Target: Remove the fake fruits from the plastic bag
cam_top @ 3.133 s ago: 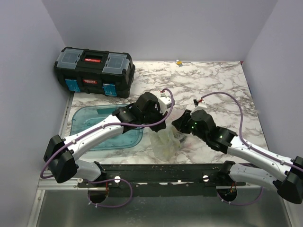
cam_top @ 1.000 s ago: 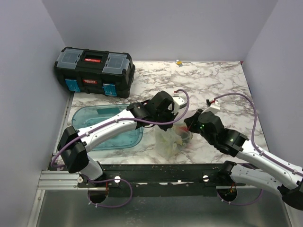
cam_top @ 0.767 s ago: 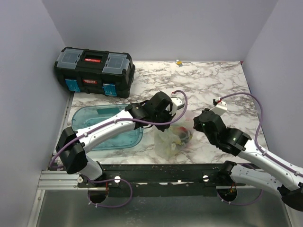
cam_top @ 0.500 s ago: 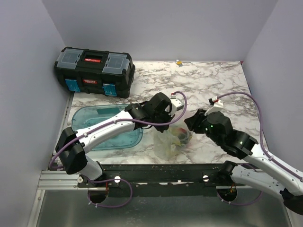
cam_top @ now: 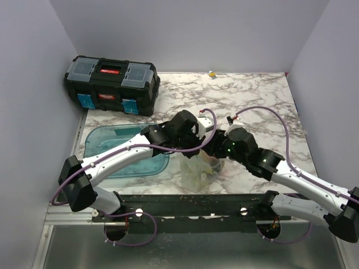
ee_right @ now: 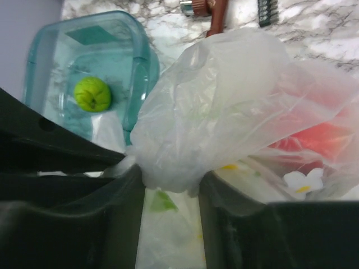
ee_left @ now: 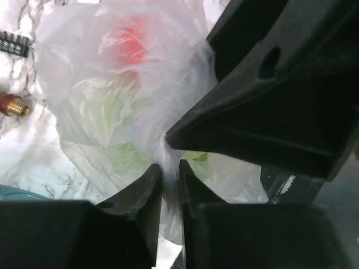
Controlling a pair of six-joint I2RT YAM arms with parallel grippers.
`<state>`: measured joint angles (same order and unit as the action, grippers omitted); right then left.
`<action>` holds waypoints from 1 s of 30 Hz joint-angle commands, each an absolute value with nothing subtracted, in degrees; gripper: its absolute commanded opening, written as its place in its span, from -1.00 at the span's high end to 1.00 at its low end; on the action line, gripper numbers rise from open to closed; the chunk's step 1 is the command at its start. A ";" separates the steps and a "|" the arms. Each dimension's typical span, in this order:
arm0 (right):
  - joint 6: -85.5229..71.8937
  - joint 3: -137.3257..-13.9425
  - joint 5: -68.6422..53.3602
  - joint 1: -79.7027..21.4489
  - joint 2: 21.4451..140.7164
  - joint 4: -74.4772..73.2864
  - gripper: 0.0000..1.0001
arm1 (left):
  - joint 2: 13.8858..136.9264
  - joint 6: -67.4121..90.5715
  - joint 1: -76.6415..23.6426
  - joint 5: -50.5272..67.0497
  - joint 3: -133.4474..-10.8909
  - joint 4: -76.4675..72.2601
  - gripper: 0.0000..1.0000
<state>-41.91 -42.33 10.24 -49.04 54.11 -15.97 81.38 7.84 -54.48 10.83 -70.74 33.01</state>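
The plastic bag [cam_top: 194,170] lies crumpled at the table's near middle between both arms. My left gripper [ee_left: 169,175] is shut on a gathered fold of its film. My right gripper [ee_right: 168,193] reaches in right against the left one; its jaws stand apart, open, with a bulge of the bag [ee_right: 224,106] between the fingertips. The fake fruits are still inside the bag: a red one [ee_left: 132,42] [ee_right: 314,140] and a yellow-green shape [ee_left: 119,110] show blurred through the film. Any others are hidden.
A blue translucent tray [cam_top: 104,143] lies left of the bag, holding a round lime-green ball [ee_right: 92,93]. A black toolbox [cam_top: 111,85] stands at the back left. A brass-tipped part [ee_left: 12,105] and a bit strip [ee_right: 268,10] lie on the marble beyond the bag.
My right gripper drew back from the bag, then came in again against the left gripper with its jaws opening. The left gripper kept its hold on the bag and shifted slightly left.
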 commanded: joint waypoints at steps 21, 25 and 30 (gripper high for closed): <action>-48.08 -41.66 25.76 -49.04 46.75 -18.81 0.88 | 78.73 6.18 -54.76 6.85 -70.52 32.35 -0.34; -48.42 -41.58 24.83 -49.07 47.62 -18.50 0.88 | 72.56 5.64 -54.76 8.69 -66.55 26.72 -0.69; -48.76 -40.84 22.96 -49.04 48.59 -16.92 0.88 | 66.97 5.98 -54.82 10.88 -62.05 20.55 -0.72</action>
